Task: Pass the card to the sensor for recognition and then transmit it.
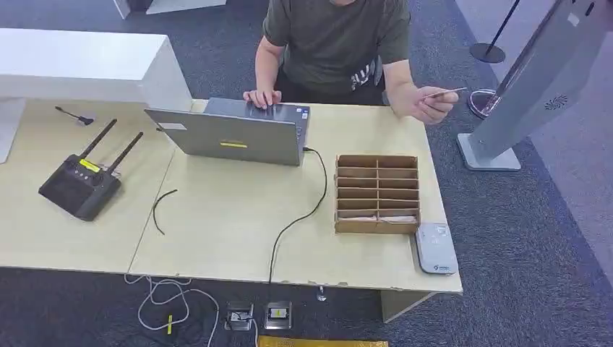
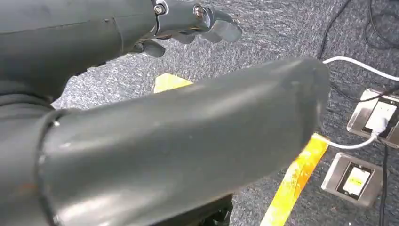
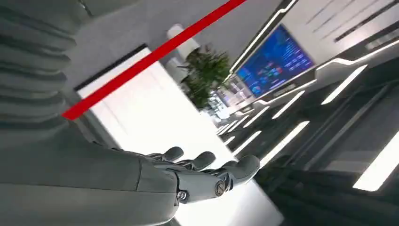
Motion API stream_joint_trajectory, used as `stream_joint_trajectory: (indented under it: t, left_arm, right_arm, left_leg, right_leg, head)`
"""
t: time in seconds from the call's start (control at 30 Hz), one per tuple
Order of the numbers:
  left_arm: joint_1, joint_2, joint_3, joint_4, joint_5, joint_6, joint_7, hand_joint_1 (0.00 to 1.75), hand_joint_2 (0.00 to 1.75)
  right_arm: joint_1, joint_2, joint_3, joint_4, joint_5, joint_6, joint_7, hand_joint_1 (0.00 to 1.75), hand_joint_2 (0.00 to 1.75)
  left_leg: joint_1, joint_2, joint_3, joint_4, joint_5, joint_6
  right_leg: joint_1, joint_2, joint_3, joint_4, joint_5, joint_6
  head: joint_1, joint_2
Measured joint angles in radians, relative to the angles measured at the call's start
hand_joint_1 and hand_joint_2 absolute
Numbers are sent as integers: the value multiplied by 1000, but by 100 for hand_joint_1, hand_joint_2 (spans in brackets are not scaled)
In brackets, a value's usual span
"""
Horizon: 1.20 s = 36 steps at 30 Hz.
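Note:
A person behind the table holds a thin card (image 1: 447, 92) out past the table's right end, pinched in one hand (image 1: 426, 105). The small grey-white sensor box (image 1: 436, 248) lies at the table's near right corner, beside a cardboard slotted card holder (image 1: 376, 193). My left hand (image 2: 188, 21) hangs over the carpet near floor sockets, fingers loosely extended with nothing in them. My right hand (image 3: 202, 172) is raised with its fingers apart and nothing between them; behind it are a wall screen and ceiling lights.
An open laptop (image 1: 235, 134) stands mid-table with the person's other hand on it and a black cable running off the front edge. A black remote controller sits at left. A grey kiosk stand (image 1: 531, 87) rises right of the table. Floor sockets (image 2: 371, 115) and yellow tape (image 2: 294, 181) lie below.

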Motion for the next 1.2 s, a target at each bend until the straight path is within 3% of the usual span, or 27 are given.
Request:
stream_joint_trajectory:
  t: [0.17,0.4,0.87,1.2]
  left_arm:
    - [-1,1,0,4,-2,-2,-18,0,0]
    - [-1,1,0,9,-7,-11,-19,0,0]
    - [-1,0,-1,15,-44,-32,-7,0,0]
    - [-2,0,-2,16,-68,-45,8,0,0]
  right_arm:
    - [-116,-76,146,-19,-23,114,1,0,175]
    - [-236,-111,346,-35,26,271,1,0,175]
    - [-405,-96,663,-29,23,389,2,0,175]
    - [-464,-62,810,21,-37,352,-21,0,175]
  left_leg:
    - [0,-1,1,0,1,-1]
    - [1,-1,0,0,1,-1]
    - [1,-1,-1,0,1,-1]
    - [1,-1,-2,0,1,-1]
  right_leg:
    - [0,0,0,0,0,0]
    - [1,0,-1,0,0,0]
    - [1,0,-2,0,0,0]
    - [1,0,-3,0,0,0]
  head:
    - [1,0]
    - [0,0]
    - [0,0]
    - [0,0]
